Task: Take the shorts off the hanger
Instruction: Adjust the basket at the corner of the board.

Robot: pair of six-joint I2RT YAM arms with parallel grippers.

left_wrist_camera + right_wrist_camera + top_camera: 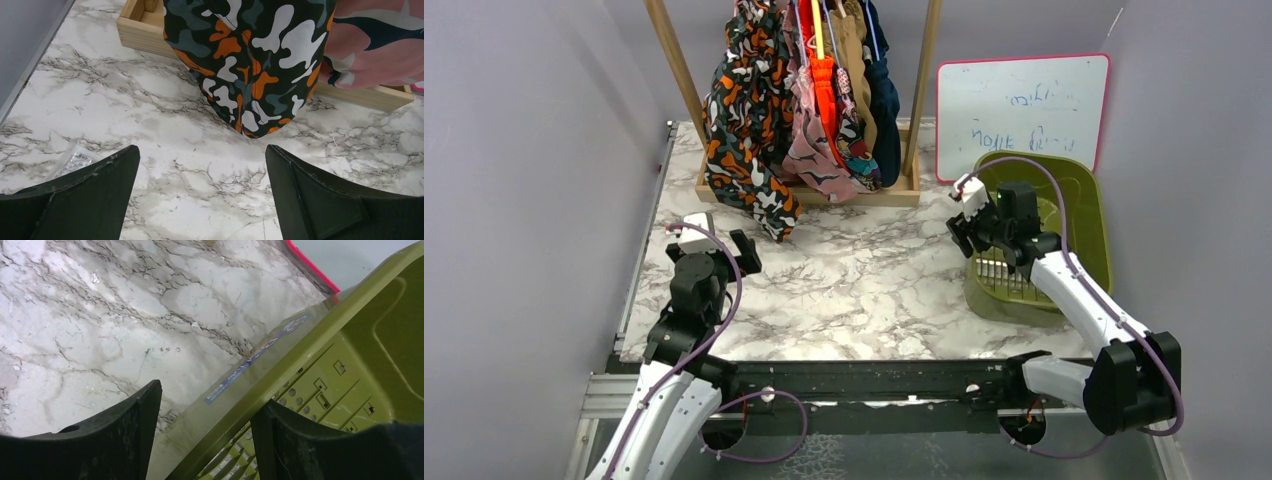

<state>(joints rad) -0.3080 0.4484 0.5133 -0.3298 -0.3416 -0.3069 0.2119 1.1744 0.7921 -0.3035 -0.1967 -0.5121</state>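
Lab booth: plain grey walls [524, 150], whiteboard [1022, 115]

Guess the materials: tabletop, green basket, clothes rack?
Tabletop: white with grey veining, slight sheen; looks like marble-pattern laminate or film, could be stone. Green basket: moulded plastic, matte olive, slotted floor, a sticker on the rim. Clothes rack: pale unfinished-looking wood, grain visible on its base frame.

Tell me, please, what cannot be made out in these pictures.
Top view: what the shorts hang from is cut off by the upper edge.
Top view: the writing on the whiteboard is too small to read.
Right wrist view: the right hand straddles the basket rim; whether it grips is cut off by the lower edge.
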